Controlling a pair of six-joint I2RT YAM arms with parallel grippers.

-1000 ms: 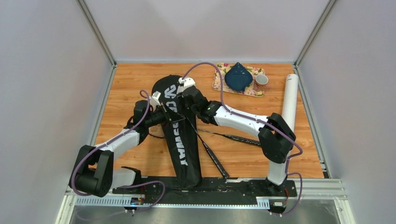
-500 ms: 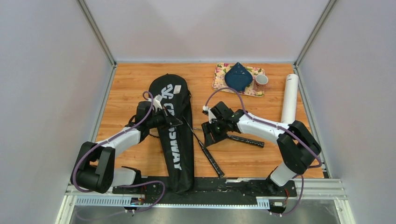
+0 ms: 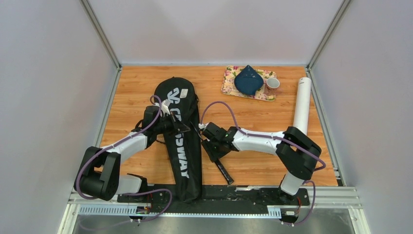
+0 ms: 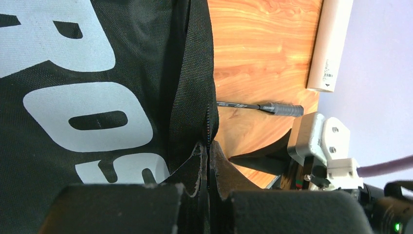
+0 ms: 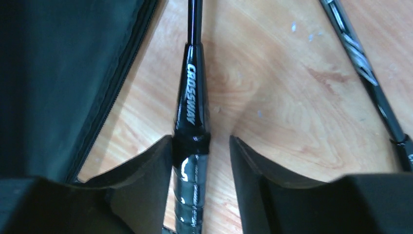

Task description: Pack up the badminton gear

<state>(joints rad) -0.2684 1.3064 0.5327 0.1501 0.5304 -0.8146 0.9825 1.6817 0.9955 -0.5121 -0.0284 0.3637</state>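
Observation:
The long black "CROSSWAY" racket cover [image 3: 184,146] lies lengthwise left of centre. My left gripper [image 3: 181,127] is shut on its zipper edge [image 4: 208,122], the fabric pinched between the jaws [image 4: 208,156]. My right gripper [image 3: 215,150] stands open, low over the table. It straddles a black racket handle [image 5: 193,112] whose shaft runs to the cover; the handle touches the left finger [image 5: 151,165]. That handle's end [image 3: 224,170] points at the near edge. A second racket's shaft [image 5: 363,63] lies to the right. The white tube [image 3: 302,102] lies along the right wall.
At the back right stands a floral tray [image 3: 227,88] with a blue cloth [image 3: 248,80] and a small cup [image 3: 272,84]. Grey walls close in the left, right and back sides. Bare wood shows between the rackets and the tube.
My right gripper has opened, drawn back from the cover's head and come down over the racket handle. The left gripper has stayed shut on the cover, which now lies flatter.

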